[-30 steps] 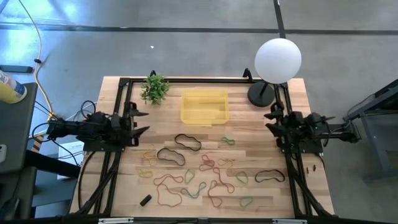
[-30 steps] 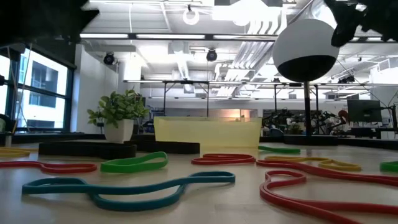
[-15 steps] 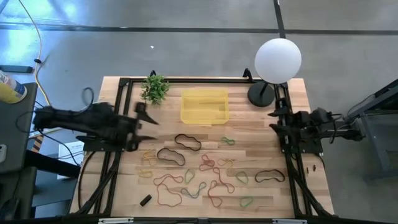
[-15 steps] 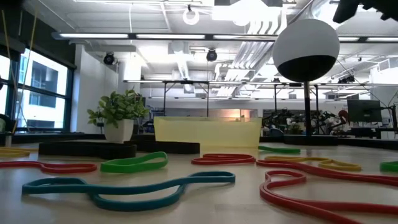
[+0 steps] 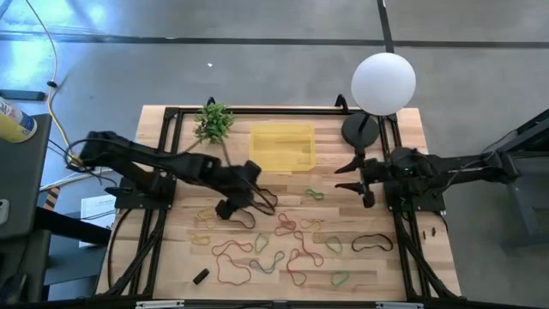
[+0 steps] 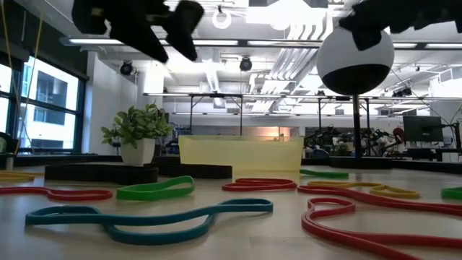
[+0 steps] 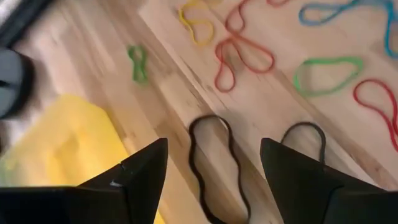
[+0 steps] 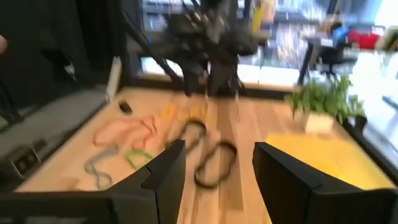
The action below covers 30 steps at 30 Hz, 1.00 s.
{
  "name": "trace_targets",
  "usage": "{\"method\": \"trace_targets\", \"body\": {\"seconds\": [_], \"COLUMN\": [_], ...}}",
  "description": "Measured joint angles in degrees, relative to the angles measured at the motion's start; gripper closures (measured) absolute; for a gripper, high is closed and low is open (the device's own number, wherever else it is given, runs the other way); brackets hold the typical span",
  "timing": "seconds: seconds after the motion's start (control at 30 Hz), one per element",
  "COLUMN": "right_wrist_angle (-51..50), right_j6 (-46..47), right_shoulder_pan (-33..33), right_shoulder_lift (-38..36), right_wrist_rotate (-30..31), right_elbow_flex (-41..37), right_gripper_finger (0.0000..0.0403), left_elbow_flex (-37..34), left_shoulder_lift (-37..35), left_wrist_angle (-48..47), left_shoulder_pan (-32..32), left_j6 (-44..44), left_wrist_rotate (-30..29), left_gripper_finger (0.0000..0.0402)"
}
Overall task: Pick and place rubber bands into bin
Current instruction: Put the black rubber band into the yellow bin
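Several rubber bands (image 5: pixel 283 236) of mixed colours lie flat and scattered on the near half of the wooden table. The yellow bin (image 5: pixel 281 146) stands at the far middle, and nothing shows inside it. My left gripper (image 5: pixel 242 190) hangs open above two black bands (image 7: pixel 214 165), pointing down at a slant, with the bin (image 7: pixel 56 143) just beyond it. My right gripper (image 5: pixel 352 184) stands open in the air near the table's right side, pointing toward the middle, with nothing between its fingers (image 8: pixel 168 168).
A small green plant (image 5: pixel 213 122) stands at the far left and a white globe lamp (image 5: pixel 383 83) at the far right. A small black block (image 5: pixel 201 276) lies near the front left. Black frame rails (image 5: pixel 167 154) run along the table's sides.
My left gripper has swung from the table's left edge out toward the middle, sinking a little and tipping downward, and now hangs over the black bands. My right gripper has moved from the right edge a short way toward the middle. The bands have stayed where they were.
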Motion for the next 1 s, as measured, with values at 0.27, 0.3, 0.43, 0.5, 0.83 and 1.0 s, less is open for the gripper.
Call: {"method": "trace_targets", "body": {"seconds": [0.27,0.3,0.43,0.5,0.83,1.0], "right_wrist_angle": [-5.0,-5.0,-4.8,-5.1,-5.3,-5.4], "right_j6": [3.6,4.1,4.4,4.4,5.2,5.2], "right_shoulder_pan": [0.0,0.0,0.0,0.0,0.0,0.0], "right_shoulder_lift": [5.1,5.6,6.6,6.7,7.4,7.4], "right_wrist_rotate": [3.7,3.7,3.8,4.1,4.1,4.1], "right_elbow_flex": [0.0,0.0,0.0,0.0,0.0,0.0], "right_gripper_finger": [0.0226,0.0226,0.0226,0.0226,0.0226,0.0226], "left_elbow_flex": [1.8,1.7,1.7,1.7,1.7,1.7], "left_shoulder_lift": [9.2,9.9,11.5,12.2,16.9,18.9], "left_wrist_angle": [-3.5,-4.5,-3.0,-1.8,2.3,3.7], "left_shoulder_pan": [-0.6,-0.6,-0.5,-0.6,-0.5,-0.5], "left_j6": [-7.7,-8.8,-12.3,-13.4,-16.5,-18.6], "left_wrist_rotate": [-3.2,-4.2,-5.5,-5.4,-5.0,-4.9], "left_gripper_finger": [0.0156,0.0156,0.0156,0.0156,0.0156,0.0156]}}
